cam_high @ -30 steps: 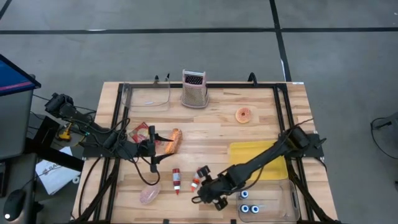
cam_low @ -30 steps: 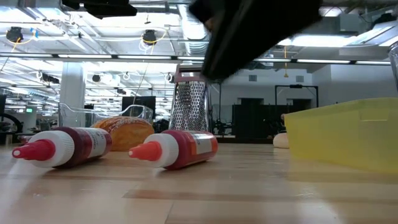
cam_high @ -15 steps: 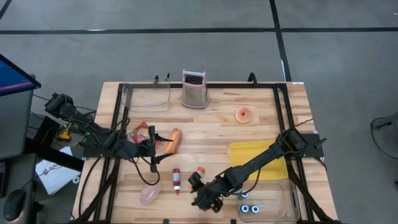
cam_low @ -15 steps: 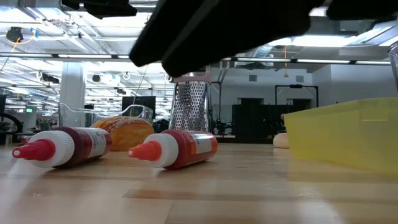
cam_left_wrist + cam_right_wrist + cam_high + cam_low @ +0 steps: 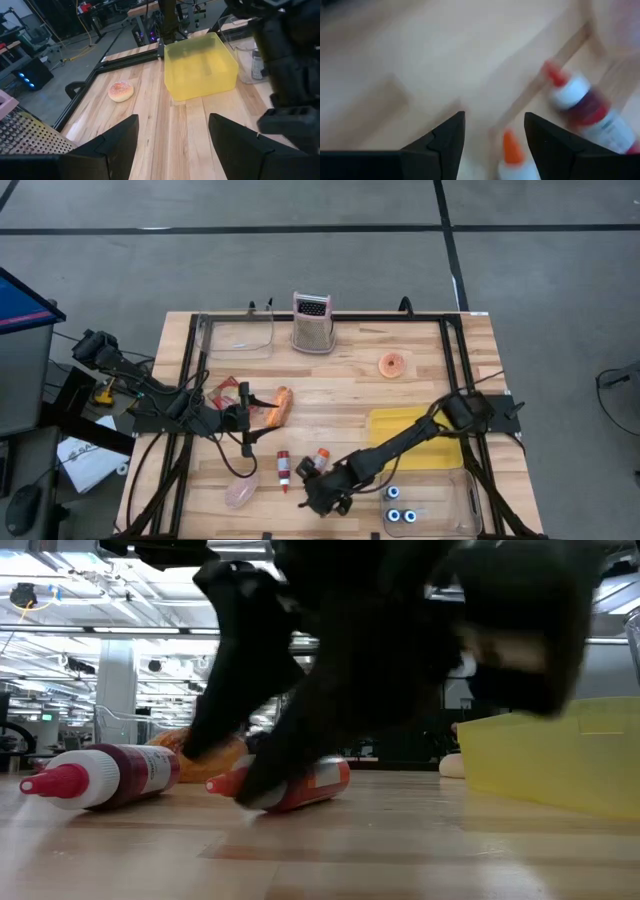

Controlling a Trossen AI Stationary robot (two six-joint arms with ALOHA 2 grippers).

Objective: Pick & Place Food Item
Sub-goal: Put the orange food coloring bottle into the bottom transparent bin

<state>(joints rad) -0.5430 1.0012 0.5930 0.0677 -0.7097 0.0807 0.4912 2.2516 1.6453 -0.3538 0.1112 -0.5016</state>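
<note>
Two red squeeze bottles lie on their sides on the wood near the front edge: the left one [image 5: 284,470] and the right one [image 5: 319,457], orange cap forward [image 5: 232,783]. My right gripper [image 5: 311,484] hangs low over the right bottle, open, and that bottle's orange cap [image 5: 511,144] shows between its fingers [image 5: 445,140]. A brown bread roll [image 5: 282,405] lies mid-left. My left gripper [image 5: 254,418] stands beside the roll, open [image 5: 172,120], with nothing between its fingers. A donut [image 5: 393,364] lies at the back right. A pink food piece [image 5: 241,493] lies front left. My right gripper's open fingers come down slanting from the table's right side, one on each side of the right bottle's cap end [image 5: 511,144]. The bottle lies flat on the table. I cannot tell whether a finger touches it.
A yellow bin [image 5: 415,438] stands at the right, with a clear tub [image 5: 430,505] holding blue-capped items in front of it. A metal grater [image 5: 312,323] and a clear container [image 5: 238,336] stand at the far edge. A red packet [image 5: 224,391] lies behind my left gripper.
My right gripper has moved toward the table's left edge and come down over the right red bottle, filling the low view. Both bottles lie where they were.
</note>
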